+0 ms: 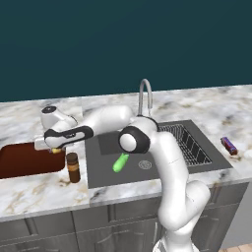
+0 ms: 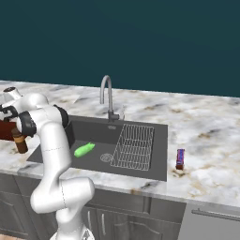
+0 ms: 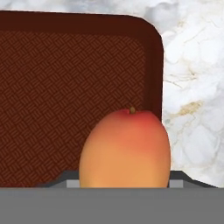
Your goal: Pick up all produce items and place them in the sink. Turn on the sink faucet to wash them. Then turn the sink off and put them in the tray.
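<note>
Hand view, nearest first: orange-yellow fruit (image 3: pixel 126 148) sits right at the jaws, filling the space between them; jaws look pinched on it, though the tips themselves are mostly hidden behind the fruit. Behind it the tray (image 3: pixel 52 87), its patterned floor bare, rounded corner and rim on the right side of that view, marble bench (image 3: pixel 192 87) past the rim.

Left base view: gripper (image 1: pixel 55 147) hangs over the tray's (image 1: pixel 19 160) sink-side edge, a bit of yellow showing under it. Brown jar (image 1: pixel 73 167) stands on the bench just beside that edge, close below the hand.

Step, as I read it: fruit being carried to the tray, final placing stage. Next move calls for shifting further in over the tray floor, lowering, then spreading the jaws. Fruit looks to sit partly over the rim, so releasing here risks it landing on the rim and rolling off.

Farther: cucumber (image 1: pixel 120 162) lies in the sink (image 1: pixel 103 172) near the drain, well apart from the tray; it needs fetching after. Faucet (image 1: pixel 144 96) arches behind the basin, wire rack (image 1: pixel 189 142) on the far side, purple bar (image 1: pixel 228 145) on the bench beyond. Plenty of open tray floor; jar and rim are the tight spots.
</note>
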